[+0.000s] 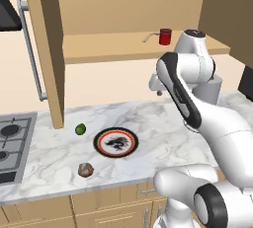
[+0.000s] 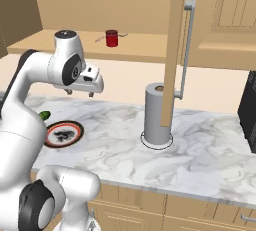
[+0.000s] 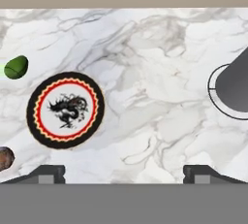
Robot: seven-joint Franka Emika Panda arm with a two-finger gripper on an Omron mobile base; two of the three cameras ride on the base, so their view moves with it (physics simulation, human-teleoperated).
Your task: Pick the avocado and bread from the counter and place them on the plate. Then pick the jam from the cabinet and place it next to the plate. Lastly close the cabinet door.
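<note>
The cabinet hangs above the counter with its cabinet door swung wide, leaving the jam on the shelf reachable. The plate lies bare near the counter's middle, ready to receive food. The gripper hovers high over the marble with jaws spread wide and empty, apparently surveying. The bread sits near-left of the plate, the avocado far-left, both apart from it.
</note>
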